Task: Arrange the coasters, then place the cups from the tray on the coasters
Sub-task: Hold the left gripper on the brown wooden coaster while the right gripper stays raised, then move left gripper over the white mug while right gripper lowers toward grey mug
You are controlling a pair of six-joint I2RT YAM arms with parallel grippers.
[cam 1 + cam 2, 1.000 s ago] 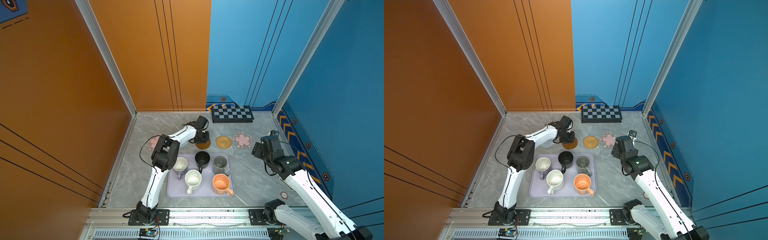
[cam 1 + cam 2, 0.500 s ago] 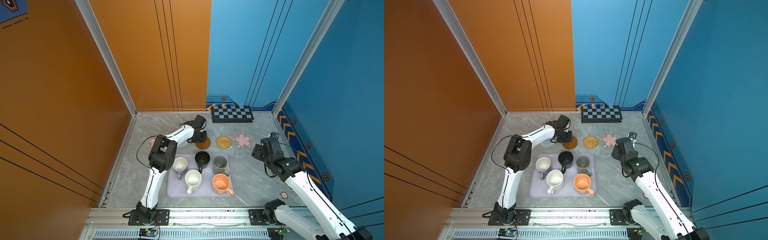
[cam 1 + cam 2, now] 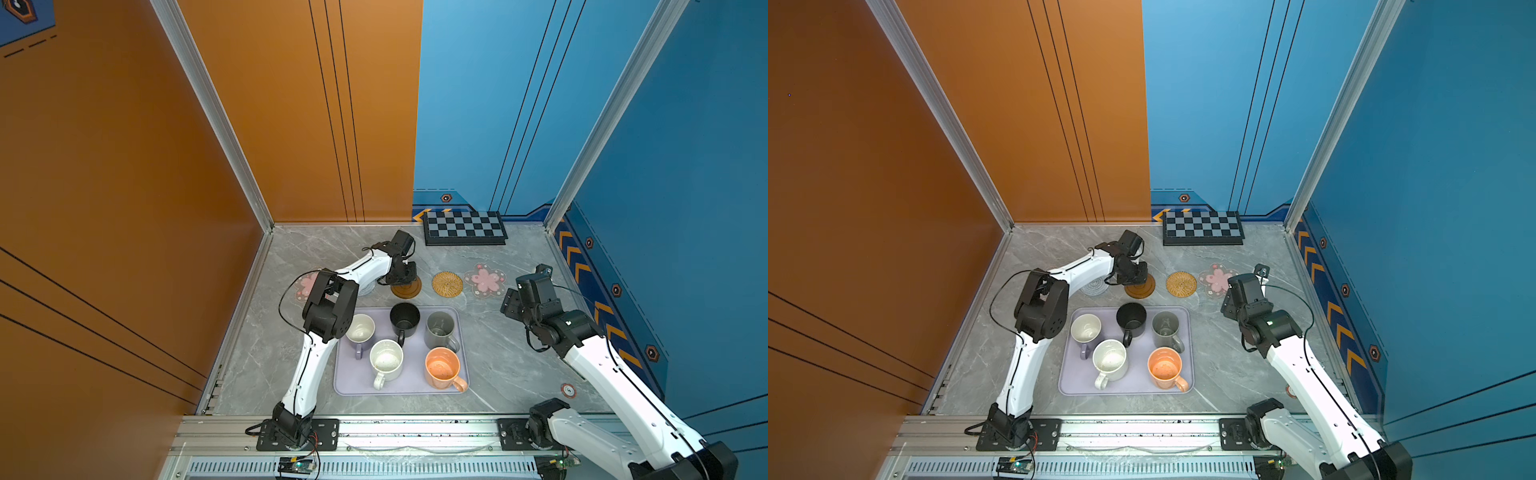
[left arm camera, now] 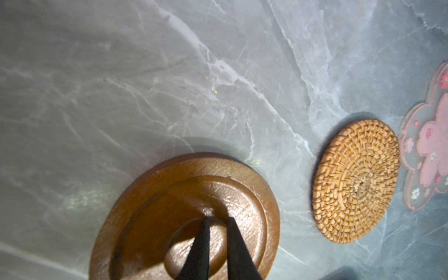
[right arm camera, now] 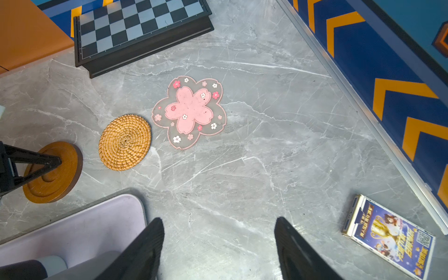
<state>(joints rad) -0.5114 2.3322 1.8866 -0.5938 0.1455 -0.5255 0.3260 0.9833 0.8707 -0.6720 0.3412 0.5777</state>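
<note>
Both top views bright, evenly lit; left wrist view dimmer, soft (fingers [image 4: 200, 249] blurred), faint glare on table [image 4: 82, 198].

five cups [image 3: 386, 359] upright on lavender tray [image 3: 411, 376]; coasters [image 3: 447, 284] flat in row beyond

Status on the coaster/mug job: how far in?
Done: all five coasters lie in a rough row beyond the tray: pink flower coaster, rattan coaster, wooden coaster, grey spiral coaster, second pink flower coaster partly under the left arm. In hand: left tool, shut, tips on the wooden coaster, probably nudging it. Idle: right tool, open, empty. Left: all five mugs sit on the tray; none is on a coaster.
</note>
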